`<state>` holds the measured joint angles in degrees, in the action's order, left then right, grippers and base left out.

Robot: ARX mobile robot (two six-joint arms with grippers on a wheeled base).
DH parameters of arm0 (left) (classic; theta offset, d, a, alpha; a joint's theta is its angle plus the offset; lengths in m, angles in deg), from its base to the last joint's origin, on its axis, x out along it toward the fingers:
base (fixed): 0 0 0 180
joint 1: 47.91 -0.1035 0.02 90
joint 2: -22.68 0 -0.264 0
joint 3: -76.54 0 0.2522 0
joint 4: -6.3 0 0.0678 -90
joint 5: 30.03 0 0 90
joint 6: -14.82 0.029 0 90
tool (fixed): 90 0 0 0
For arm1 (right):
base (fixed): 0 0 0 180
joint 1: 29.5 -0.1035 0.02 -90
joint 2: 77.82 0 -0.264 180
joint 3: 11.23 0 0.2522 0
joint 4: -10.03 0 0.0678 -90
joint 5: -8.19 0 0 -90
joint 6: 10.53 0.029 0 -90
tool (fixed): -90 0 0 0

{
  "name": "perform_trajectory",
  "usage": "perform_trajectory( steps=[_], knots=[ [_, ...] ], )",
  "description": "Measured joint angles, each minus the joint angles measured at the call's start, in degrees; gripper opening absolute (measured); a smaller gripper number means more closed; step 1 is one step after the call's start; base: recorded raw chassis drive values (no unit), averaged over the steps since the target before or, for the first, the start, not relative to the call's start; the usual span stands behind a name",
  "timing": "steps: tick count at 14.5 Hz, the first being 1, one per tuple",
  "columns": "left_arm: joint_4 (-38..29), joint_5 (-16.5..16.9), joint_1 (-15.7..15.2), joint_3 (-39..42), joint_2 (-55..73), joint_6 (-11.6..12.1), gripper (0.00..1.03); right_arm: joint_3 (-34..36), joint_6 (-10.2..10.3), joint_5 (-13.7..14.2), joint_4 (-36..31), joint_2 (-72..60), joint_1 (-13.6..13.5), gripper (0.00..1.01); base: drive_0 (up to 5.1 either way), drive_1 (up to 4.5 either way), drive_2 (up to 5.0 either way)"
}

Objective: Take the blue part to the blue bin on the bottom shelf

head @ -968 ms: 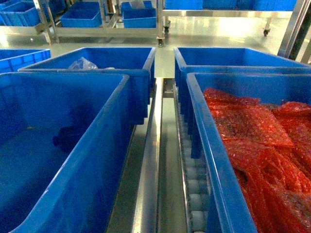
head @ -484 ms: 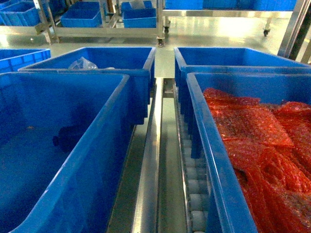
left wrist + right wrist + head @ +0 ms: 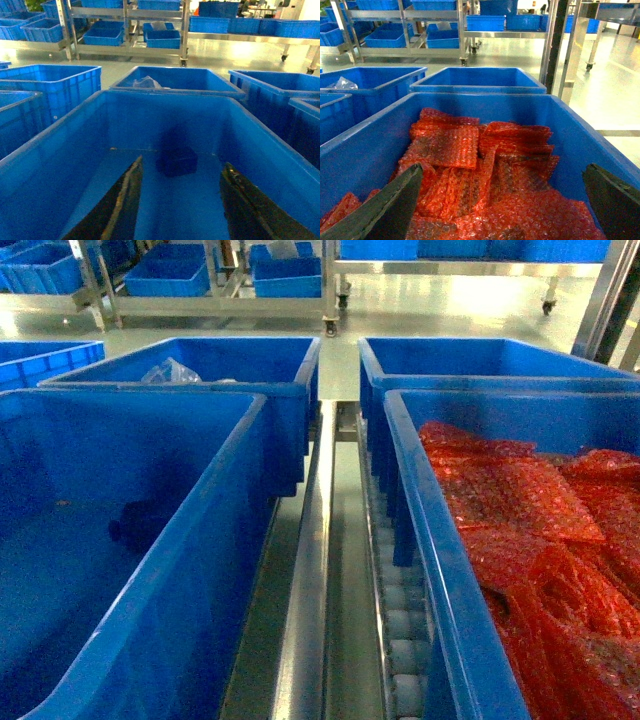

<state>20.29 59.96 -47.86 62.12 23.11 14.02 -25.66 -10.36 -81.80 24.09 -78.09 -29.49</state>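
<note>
My left gripper [image 3: 180,200] hangs partly open and empty, the blue part [image 3: 177,161] just ahead of its fingertips inside the blue bin [image 3: 60,150].

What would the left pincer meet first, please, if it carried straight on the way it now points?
Most likely the small dark blue block on the floor of the large blue plastic bin. The left pincer is open, its fingers either side of that line. Depth is unclear; the bin's far wall lies behind.

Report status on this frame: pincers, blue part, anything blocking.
Left pincer open, empty, above near-left bin. Blue part on that bin's floor, ungrasped. Right pincer open over red bubble wrap. Nothing between left pincer and part.
</note>
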Motion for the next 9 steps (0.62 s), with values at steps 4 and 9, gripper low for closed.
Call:
perform_trajectory(
  steps=[4, 9],
  knots=[
    [0.0, 0.0, 0.0, 0.0, 0.0, 0.0, 0.81, 0.0, 0.0, 0.0, 0.0, 0.0, 0.0, 0.98, 0.0, 0.00, 0.0],
    [0.0, 0.0, 0.0, 0.0, 0.0, 0.0, 0.98, 0.0, 0.0, 0.0, 0.0, 0.0, 0.0, 0.98, 0.0, 0.00, 0.0]
  ],
)
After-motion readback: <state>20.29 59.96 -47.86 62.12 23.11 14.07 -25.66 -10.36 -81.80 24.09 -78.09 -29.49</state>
